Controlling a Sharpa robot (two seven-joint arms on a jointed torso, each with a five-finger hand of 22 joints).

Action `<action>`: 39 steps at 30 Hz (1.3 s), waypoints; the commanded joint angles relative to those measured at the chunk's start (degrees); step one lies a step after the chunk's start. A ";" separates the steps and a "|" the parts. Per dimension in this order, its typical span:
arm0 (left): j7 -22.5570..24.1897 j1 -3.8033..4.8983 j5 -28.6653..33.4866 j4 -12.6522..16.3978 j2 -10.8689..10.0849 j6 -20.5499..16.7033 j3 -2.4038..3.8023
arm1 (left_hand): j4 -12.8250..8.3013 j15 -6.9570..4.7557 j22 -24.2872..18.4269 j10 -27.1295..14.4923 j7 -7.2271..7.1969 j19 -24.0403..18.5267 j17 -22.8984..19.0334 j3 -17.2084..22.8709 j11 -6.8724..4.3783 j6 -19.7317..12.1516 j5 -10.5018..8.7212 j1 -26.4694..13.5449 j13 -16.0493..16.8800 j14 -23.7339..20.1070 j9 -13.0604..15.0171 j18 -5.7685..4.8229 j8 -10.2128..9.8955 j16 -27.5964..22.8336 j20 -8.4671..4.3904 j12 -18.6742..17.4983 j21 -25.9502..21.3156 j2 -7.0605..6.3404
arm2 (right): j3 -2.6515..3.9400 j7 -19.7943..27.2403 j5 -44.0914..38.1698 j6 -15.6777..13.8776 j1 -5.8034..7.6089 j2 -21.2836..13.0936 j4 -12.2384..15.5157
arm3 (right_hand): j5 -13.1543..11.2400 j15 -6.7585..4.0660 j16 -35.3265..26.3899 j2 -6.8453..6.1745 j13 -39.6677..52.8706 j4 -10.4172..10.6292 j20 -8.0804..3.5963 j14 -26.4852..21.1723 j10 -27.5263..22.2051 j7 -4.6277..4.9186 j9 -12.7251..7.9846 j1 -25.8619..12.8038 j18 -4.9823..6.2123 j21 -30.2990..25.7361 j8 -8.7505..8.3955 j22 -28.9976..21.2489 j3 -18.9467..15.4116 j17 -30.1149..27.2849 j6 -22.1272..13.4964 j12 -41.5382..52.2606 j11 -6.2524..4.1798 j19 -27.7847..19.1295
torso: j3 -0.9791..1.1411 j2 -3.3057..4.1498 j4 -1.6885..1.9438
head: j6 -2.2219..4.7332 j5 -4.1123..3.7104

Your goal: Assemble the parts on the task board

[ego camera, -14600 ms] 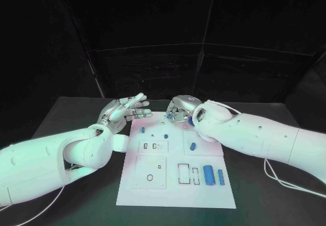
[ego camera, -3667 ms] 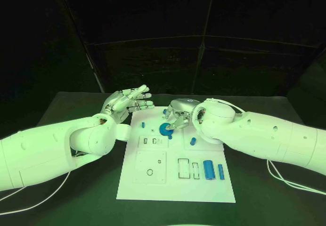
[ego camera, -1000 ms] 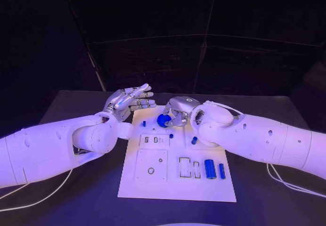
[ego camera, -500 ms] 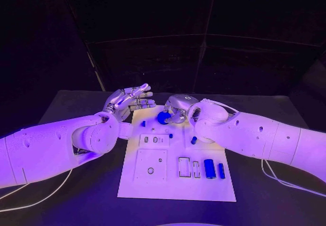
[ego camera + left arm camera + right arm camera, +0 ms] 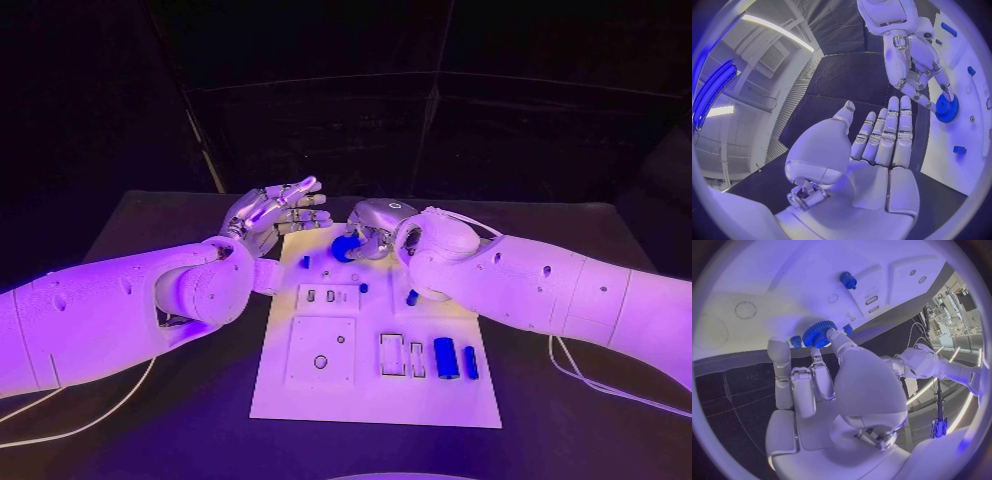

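Blue toothed gear point(image 5: 346, 247) sits pinched in the right robot hand point(image 5: 372, 232), now held still above the task board's point(image 5: 378, 395) far edge, near the middle. Just left, the left robot hand point(image 5: 274, 217) hovers spread, holding nothing. Near-side board and dark worktop point(image 5: 577, 420) leave open room.

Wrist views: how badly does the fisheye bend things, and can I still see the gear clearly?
Left wrist view: the task board edge curves strongly near the rim, yet the blue gear at the right hand fingertips is sharp. Right wrist view: board lines bow too; the gear stays crisp. Head view: straight edges, gear small and partly hidden.
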 commanded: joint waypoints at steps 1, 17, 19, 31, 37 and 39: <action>0.29 0.10 -0.22 0.00 0.02 0.82 0.03 | -0.43 -0.07 -0.05 -0.40 2.82 0.26 -0.09 0.00 0.07 -0.23 0.36 0.24 -0.03 0.47 -0.03 0.67 -0.27 -0.19 -0.01 -0.33 -0.06 0.15 | -0.10 -1.58 -0.38 1.86 -0.05 0.03 -0.31 | -0.51 0.35 0.09 -0.16 -0.27 0.00 0.37 4.85 -0.48 0.59 -0.27 -0.60 -0.77 -0.08 -0.74 -0.26 0.39 9.67 -1.47 -0.49 0.51 0.06 | 0.01 0.00 0.03 | -0.11 0.03; 0.23 0.10 -0.22 -0.05 -0.04 0.95 0.03 | -0.43 -0.07 -0.05 -0.40 2.82 0.26 -0.09 0.00 0.07 -0.23 0.36 0.24 -0.03 0.47 -0.03 0.67 -0.27 -0.19 -0.01 -0.33 -0.06 0.15 | -0.10 -3.74 -0.80 1.75 -0.05 -0.25 -0.10 | -0.83 0.78 -0.02 -0.52 -1.17 -0.03 0.78 4.77 -1.34 1.08 -0.40 -0.96 -0.69 -0.36 -1.63 -0.73 0.62 9.33 -3.08 -1.14 0.99 -0.22 | 0.01 -0.02 -0.03 | -0.30 0.11; 0.22 0.10 -0.22 -0.10 -0.02 0.95 0.03 | -0.47 -0.07 -0.09 -0.37 2.82 0.31 -0.09 0.00 0.07 -0.08 0.36 0.22 -0.03 0.48 -0.02 0.67 -0.25 -0.24 -0.01 -0.34 -0.13 0.15 | -0.10 -3.65 -0.82 1.71 -0.05 -0.36 0.00 | -0.85 0.82 -0.05 -0.58 -1.24 0.01 0.81 4.75 -1.41 1.11 -0.39 -1.05 -0.66 -0.44 -1.67 -0.89 0.60 9.23 -3.15 -1.19 1.03 -0.30 | 0.02 -0.03 -0.05 | -0.33 0.13; 0.19 0.10 -0.22 -0.25 0.07 0.97 0.03 | -0.47 -0.07 -0.09 -0.37 2.82 0.31 -0.09 0.00 0.07 -0.08 0.36 0.22 -0.03 0.48 -0.02 0.67 -0.25 -0.24 -0.01 -0.34 -0.13 0.15 | -0.10 -2.78 0.01 0.37 -0.05 -0.63 0.53 | -2.82 1.73 -0.19 -2.16 -2.36 1.34 1.67 4.64 -2.58 2.19 -0.52 -3.20 -0.53 -1.00 -4.42 -1.83 -1.54 8.83 -8.11 -1.89 2.07 -0.87 | -0.02 -0.01 -0.03 | -0.38 0.08; 0.19 0.10 -0.22 -0.28 -0.03 0.97 0.03 | -0.47 -0.07 -0.09 -0.37 2.82 0.31 -0.09 0.00 0.07 -0.08 0.36 0.22 -0.03 0.48 -0.02 0.67 -0.25 -0.24 -0.01 -0.34 -0.13 0.15 | -0.09 -1.72 0.97 -2.25 -0.05 -1.57 1.55 | -2.58 2.03 -0.15 -2.16 -2.35 2.79 2.02 4.66 -2.66 2.48 -0.31 -3.93 -0.51 -0.91 -4.53 -1.73 -3.27 8.95 -8.70 -1.82 2.38 -0.80 | 0.05 -0.07 -0.06 | -0.11 0.04; 0.21 0.10 -0.22 -0.32 -0.14 0.95 0.03 | -0.47 -0.07 -0.09 -0.37 2.82 0.31 -0.09 0.00 0.07 -0.08 0.36 0.22 -0.03 0.48 -0.02 0.67 -0.25 -0.24 -0.01 -0.34 -0.13 0.15 | -0.09 -0.77 1.88 -4.03 -0.06 -2.69 2.66 | -1.65 2.02 -0.10 -1.85 -2.06 3.13 2.05 4.70 -2.41 2.39 -0.14 -3.75 -0.52 -0.77 -4.08 -1.56 -3.54 9.11 -7.95 -1.61 2.32 -0.67 | 0.07 -0.11 -0.18 | 0.03 -0.01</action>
